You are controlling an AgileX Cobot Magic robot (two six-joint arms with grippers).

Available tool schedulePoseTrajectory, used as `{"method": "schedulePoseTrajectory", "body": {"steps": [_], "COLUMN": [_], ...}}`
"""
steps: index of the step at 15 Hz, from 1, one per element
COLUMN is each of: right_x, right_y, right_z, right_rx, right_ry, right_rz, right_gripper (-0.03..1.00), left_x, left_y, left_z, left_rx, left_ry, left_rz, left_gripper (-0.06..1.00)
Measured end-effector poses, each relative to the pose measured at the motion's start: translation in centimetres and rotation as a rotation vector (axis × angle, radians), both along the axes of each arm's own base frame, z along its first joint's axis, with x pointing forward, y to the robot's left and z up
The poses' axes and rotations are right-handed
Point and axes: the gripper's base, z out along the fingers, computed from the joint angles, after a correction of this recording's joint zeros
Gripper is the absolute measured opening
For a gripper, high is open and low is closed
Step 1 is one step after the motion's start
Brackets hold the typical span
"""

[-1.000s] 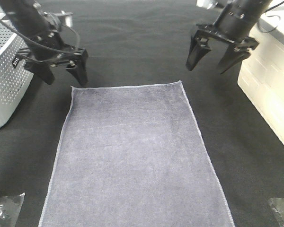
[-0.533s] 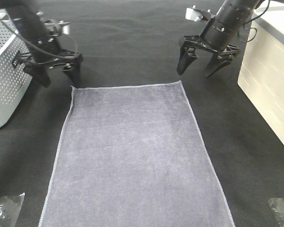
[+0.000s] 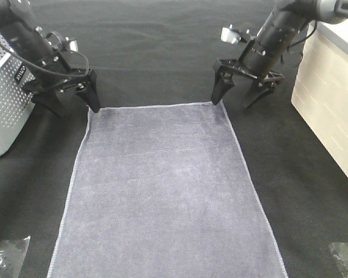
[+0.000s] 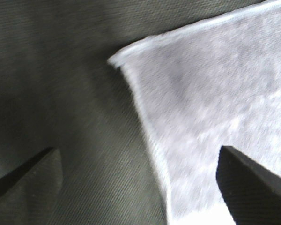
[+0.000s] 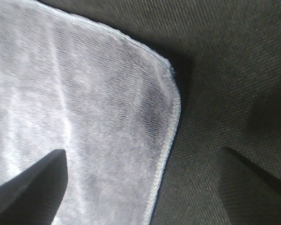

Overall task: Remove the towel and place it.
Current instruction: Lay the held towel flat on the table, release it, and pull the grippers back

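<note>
The left pincer [image 3: 75, 107] stood wide open, low at the towel's far left corner, one finger over the pile and the other over the black cover. The right pincer [image 3: 235, 99] was just as wide at the far right corner, straddling it the same way. Neither held anything, and whether the tips touched the cloth could not be told. The towel [image 3: 162, 185] lay flat and spread out along the middle of the black-draped counter [image 3: 162, 52]. A white perforated basket [image 3: 6, 110] stood close beside the left arm, and a pale block [image 3: 330, 110] flanked the right arm. Crumpled clear plastic [image 3: 6, 258] lay off the near left corner, and another scrap [image 3: 345, 258] off the near right.
</note>
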Motion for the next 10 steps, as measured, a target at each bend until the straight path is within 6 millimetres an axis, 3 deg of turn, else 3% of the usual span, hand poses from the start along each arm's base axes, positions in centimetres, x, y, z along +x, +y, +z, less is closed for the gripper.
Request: {"method": "schedulePoseTrajectory", "body": {"steps": [6,10], "right_x": [0.8,1.0], "right_y": [-1.5,-1.6], "right_z": [-3.0,-3.3], "right_rx": [0.018,0.027], "right_ry": [0.004,0.006], "right_rz": [-0.043,-0.044], "right_gripper": [0.83,0.83], "left_x": [0.6,0.7], "left_y": [-0.4,-0.4], "left_z": [-2.3,-2.3], "left_rx": [-0.04,-0.046], "left_ry": [-0.025,-0.03], "left_rz": [-0.004,0.001], "left_gripper": [0.84,0.84]}}
